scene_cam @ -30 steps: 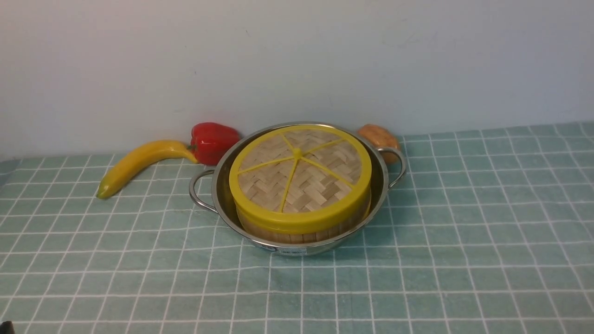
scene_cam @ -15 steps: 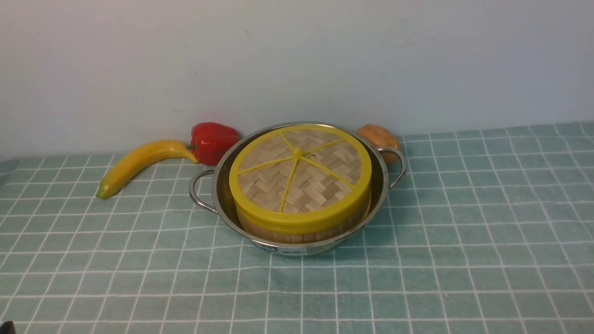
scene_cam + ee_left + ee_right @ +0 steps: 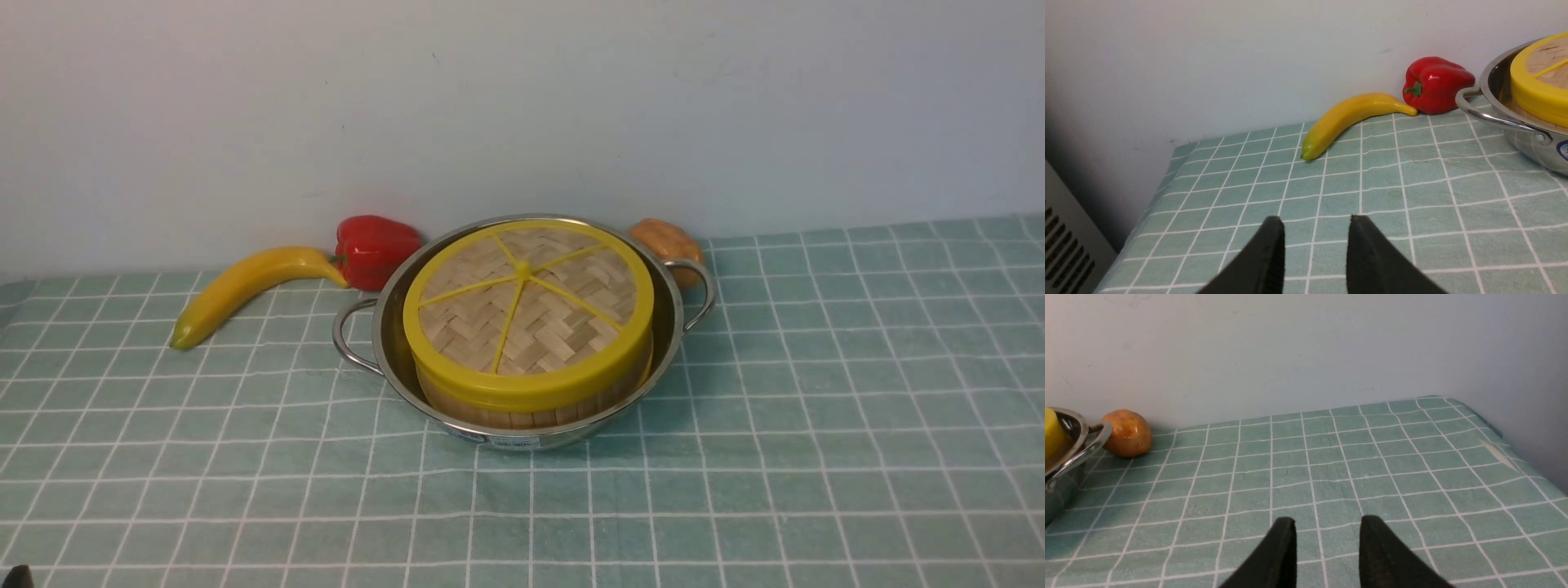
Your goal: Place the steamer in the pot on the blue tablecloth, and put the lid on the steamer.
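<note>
Round bamboo steamer sitting inside wide, shiny steel pot with two looped handles. Woven lid, yellow rim and spokes, covering steamer, knob up. Pot upright on blue-green tablecloth with white grid.

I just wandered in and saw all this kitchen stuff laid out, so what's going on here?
Nothing is being handled right now. The left gripper and the right gripper both stand open and empty, away from the pot. The bamboo steamer sits inside the steel pot on the blue tablecloth, with its yellow-rimmed lid on top, so the job looks done. A banana and a red pepper lie nearby.
</note>
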{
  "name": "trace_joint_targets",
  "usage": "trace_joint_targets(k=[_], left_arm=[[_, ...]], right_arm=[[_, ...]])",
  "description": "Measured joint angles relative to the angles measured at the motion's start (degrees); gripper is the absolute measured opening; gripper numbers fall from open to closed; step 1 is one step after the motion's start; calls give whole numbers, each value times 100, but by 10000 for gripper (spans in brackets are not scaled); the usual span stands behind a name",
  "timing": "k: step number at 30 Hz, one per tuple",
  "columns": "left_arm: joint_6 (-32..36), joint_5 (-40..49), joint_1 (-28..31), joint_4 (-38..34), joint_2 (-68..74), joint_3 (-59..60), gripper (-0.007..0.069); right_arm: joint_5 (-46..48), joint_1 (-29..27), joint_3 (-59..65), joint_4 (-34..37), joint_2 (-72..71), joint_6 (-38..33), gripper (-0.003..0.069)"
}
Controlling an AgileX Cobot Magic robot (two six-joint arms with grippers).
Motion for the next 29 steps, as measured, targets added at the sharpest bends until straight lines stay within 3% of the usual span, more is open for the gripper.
trace_joint_targets(k=[29], left_arm=[[0, -4, 0, 0, 0, 0, 222]], right_arm=[[0, 0, 0, 0, 0, 0, 240]])
